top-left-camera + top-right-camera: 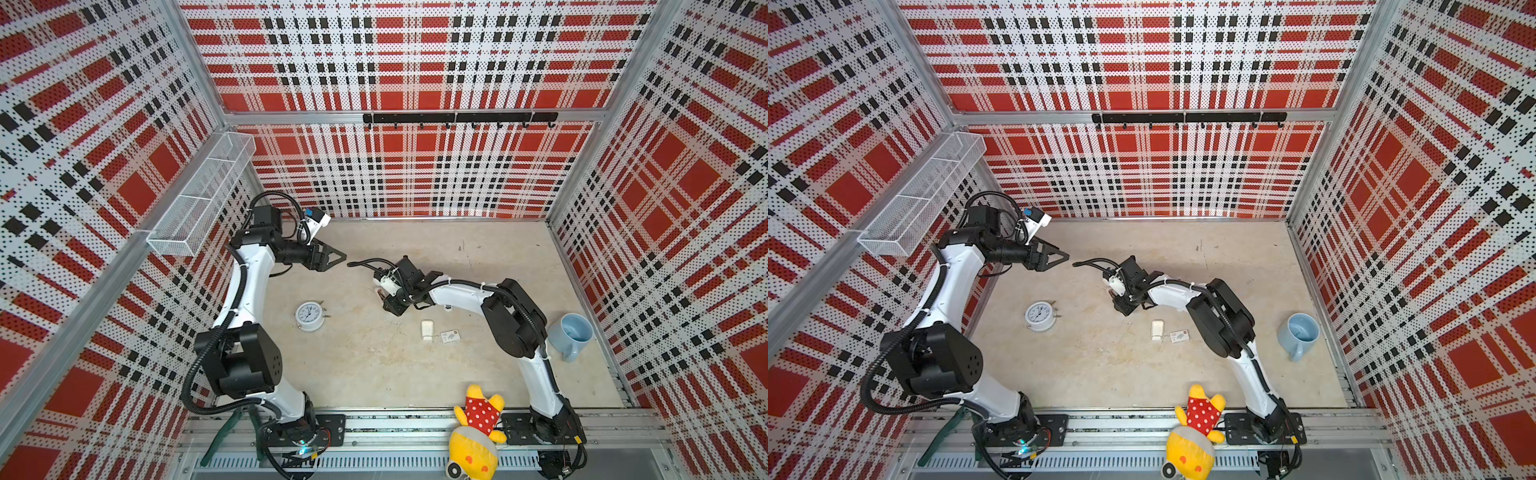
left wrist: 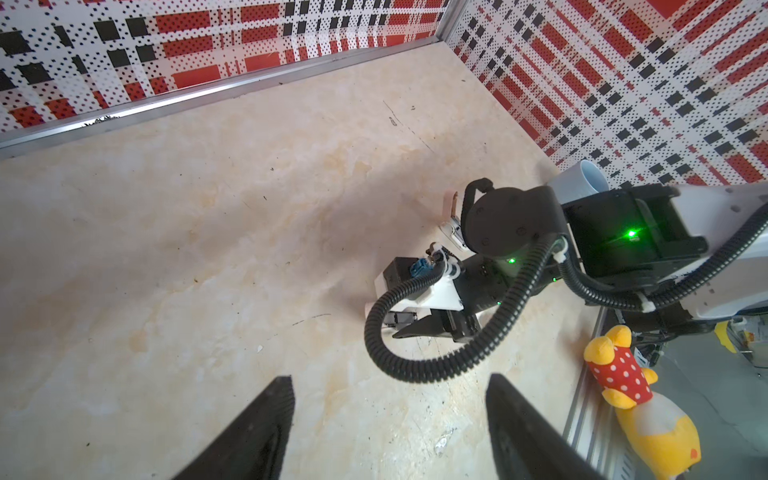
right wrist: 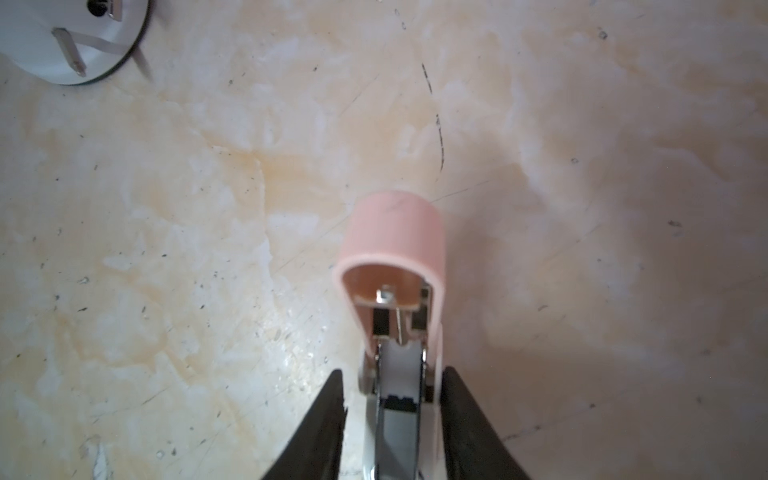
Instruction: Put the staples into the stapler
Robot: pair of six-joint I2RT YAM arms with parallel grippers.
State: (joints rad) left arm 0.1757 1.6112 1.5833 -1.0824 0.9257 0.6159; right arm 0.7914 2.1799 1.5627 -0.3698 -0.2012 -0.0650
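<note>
Right wrist view showed the pink stapler (image 3: pixel 395 232), lid swung open, between the parted, unclamped fingers of the right gripper (image 3: pixel 392 372); left gripper (image 2: pixel 388 377) gaped empty; staple box (image 1: pixel 451 336) lay on the table (image 1: pixel 374 365) near the right arm

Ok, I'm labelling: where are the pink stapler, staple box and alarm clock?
pink stapler (image 3: pixel 395 232), right wrist view, its pink lid.
staple box (image 1: pixel 451 336), in a top view, its printed top.
alarm clock (image 1: pixel 308 313), in a top view, its dial.

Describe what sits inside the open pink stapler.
In the stapler, a metal channel shows a white pusher and thin rod. Its rear is cut off inside the right end effector; staples cannot be confirmed.
</note>
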